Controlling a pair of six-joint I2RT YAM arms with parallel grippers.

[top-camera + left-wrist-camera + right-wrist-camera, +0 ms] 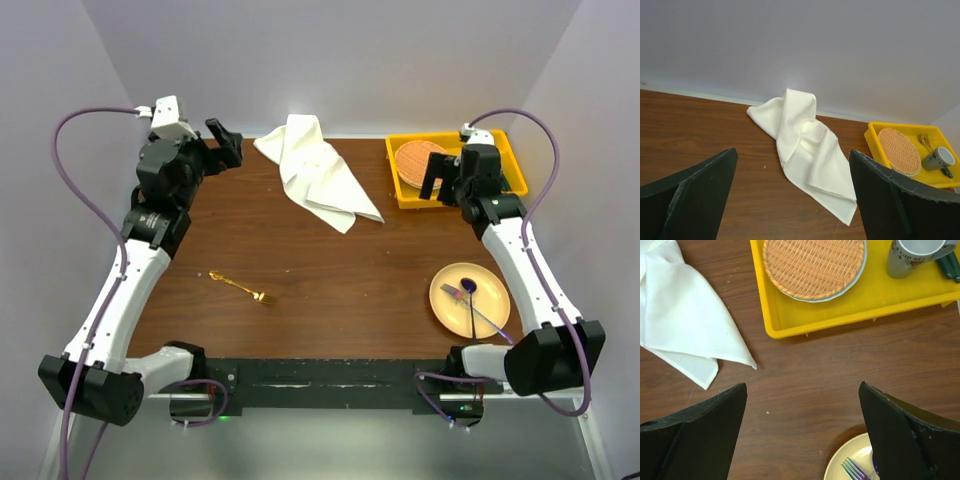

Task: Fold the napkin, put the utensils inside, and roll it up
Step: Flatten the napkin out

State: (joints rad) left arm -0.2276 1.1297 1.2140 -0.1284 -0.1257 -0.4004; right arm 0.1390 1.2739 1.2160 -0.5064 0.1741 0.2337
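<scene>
The left gripper (227, 146) and right gripper (436, 178) both have their fingers spread wide, holding nothing. Between them, the napkin (318, 170) lies crumpled at the far middle of the table (340, 270). The gold fork (240, 287) lies near-left, well apart from it.

Left arm (110, 300), right arm (525, 270): white links, black joints, purple cables (95, 111).

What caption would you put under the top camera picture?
Before the fold: crumpled napkin at the table's far edge, gold fork lying nearer.
</scene>
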